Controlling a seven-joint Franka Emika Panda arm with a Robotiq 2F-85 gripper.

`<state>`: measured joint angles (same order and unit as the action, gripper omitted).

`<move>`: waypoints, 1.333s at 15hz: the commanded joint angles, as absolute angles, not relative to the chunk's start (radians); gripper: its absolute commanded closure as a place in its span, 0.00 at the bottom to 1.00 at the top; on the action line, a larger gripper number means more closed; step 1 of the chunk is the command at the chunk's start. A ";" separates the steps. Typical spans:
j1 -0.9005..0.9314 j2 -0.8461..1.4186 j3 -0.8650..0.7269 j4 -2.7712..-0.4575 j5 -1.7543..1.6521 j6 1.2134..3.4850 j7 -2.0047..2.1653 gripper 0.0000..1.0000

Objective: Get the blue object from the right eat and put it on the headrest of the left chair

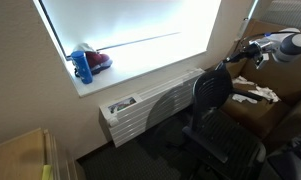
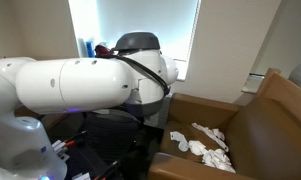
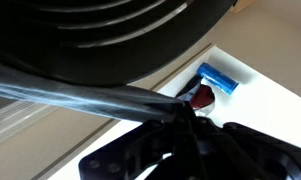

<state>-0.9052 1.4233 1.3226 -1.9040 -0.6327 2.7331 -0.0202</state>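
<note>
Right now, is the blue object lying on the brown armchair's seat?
No, the blue object stands on the white window sill beside a red item, away from the brown armchair.

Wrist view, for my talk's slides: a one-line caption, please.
Beyond a black chair back, a blue object sits beside a red object on a white sill.

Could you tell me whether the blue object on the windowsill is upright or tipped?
Upright: in an exterior view the blue object stands taller than wide on the windowsill.
</note>
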 commanded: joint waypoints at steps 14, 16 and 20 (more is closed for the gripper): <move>-1.017 1.024 1.569 -1.993 0.035 2.681 -0.016 1.00; -1.080 0.972 1.596 -2.027 0.116 2.616 0.046 1.00; -1.249 0.858 1.671 -2.123 0.261 2.459 0.155 1.00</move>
<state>-1.1075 0.9755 1.6135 -2.0221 0.1575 2.5430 0.0771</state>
